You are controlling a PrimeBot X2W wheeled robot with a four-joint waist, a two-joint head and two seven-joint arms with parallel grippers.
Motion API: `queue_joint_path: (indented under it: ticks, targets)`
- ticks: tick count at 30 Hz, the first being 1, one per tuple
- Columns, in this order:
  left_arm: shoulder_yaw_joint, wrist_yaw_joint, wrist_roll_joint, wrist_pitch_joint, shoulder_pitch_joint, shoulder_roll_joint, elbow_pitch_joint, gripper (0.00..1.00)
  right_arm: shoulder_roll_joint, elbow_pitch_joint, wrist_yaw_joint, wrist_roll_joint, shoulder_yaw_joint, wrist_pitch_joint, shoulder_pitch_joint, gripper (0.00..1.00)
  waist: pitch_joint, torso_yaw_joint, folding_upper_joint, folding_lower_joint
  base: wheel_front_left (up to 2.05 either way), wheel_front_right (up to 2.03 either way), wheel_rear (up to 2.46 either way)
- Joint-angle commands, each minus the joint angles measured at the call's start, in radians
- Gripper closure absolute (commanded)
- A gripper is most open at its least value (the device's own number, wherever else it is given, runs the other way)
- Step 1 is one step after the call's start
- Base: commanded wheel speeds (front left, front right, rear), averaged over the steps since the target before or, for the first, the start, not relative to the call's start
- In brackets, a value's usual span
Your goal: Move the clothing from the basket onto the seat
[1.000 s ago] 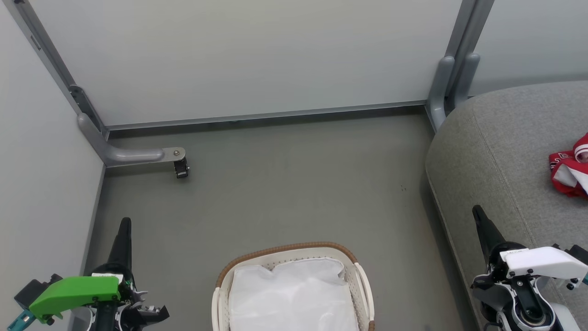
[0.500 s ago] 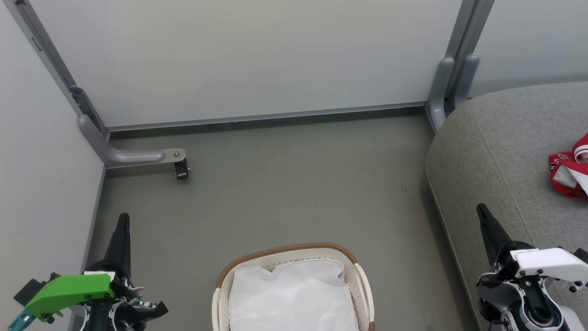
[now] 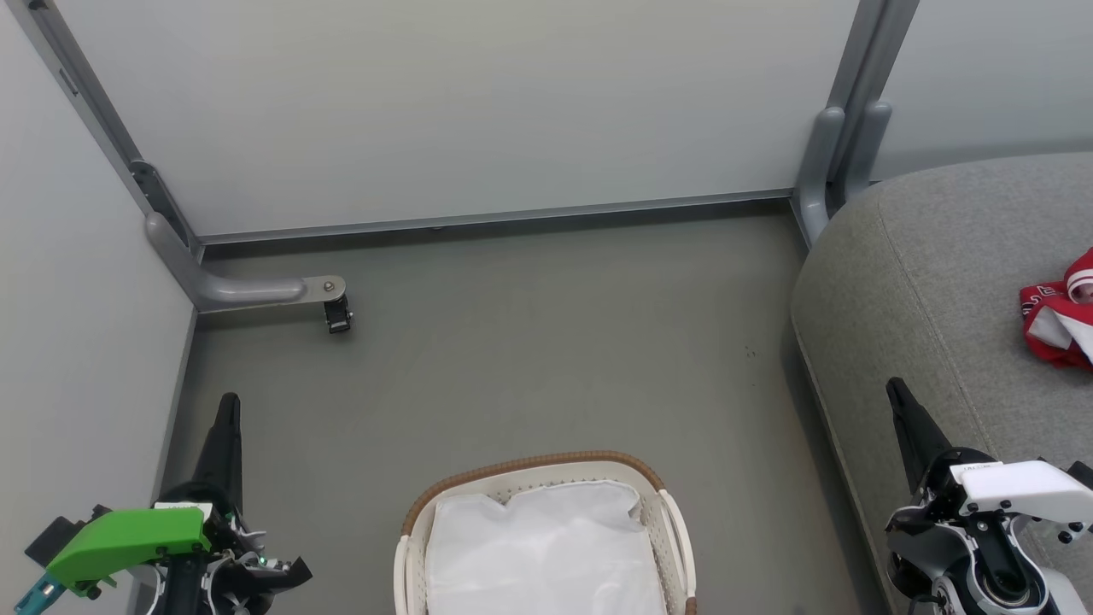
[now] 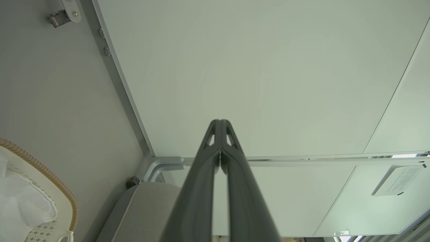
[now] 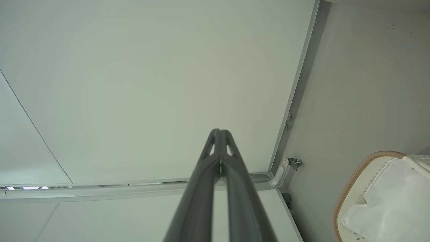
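Head view puts the clothing (image 3: 1061, 318) at about 3 o'clock, a crumpled red heap with white trim lying on the grey seat (image 3: 931, 273) and cut off by the picture's edge, so I cannot tell whether it is one garment or two. The basket (image 3: 529, 464) sits at 6 o'clock on the floor (image 3: 555, 342), and what lies in it is a plain white liner (image 3: 546, 547). By that the move looks done, or very nearly. The cloth should handle as light, limp and a little slick, not fragile. If it needs shifting further onto the cushion, a raised fold or the thicker striped band is the place to pinch, since a flat patch would likely slip. It would drape and trail, so it needs lifting well up before it is carried. The left claw (image 3: 229, 403) is at 8 o'clock and the right claw (image 3: 894, 387) at 4 o'clock. Both have their fingers pressed together on nothing, pointing toward 12 o'clock, and the wrist views show the same closed tips. The right one hovers at the seat's near edge, well apart from the red heap. Around the work stand pale wall panels (image 3: 478, 111), a metal foot (image 3: 333, 299) with a small caster at 10 o'clock from the basket, and a grey post (image 3: 841, 137) at 1 o'clock — none lies between the right claw and the clothing.
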Motion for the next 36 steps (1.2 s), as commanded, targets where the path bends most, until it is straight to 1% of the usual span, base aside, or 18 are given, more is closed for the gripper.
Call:
queue_joint_path:
  ticks: [1, 36]
  targets:
    - [0.002, -0.004, -0.003, 0.003, -0.011, 0.007, -0.002, 1.00, -0.005, -0.004, -0.001, 0.004, -0.002, 0.001, 0.011, 1.00, 0.000, 0.000, 0.0000, 0.0000, 0.00, 0.00, 0.00]
    - [0.002, -0.004, -0.003, 0.003, -0.011, 0.006, -0.002, 1.00, -0.005, -0.003, -0.001, 0.004, -0.002, 0.001, 0.011, 1.00, 0.000, 0.000, 0.0000, 0.0000, 0.00, 0.00, 0.00]
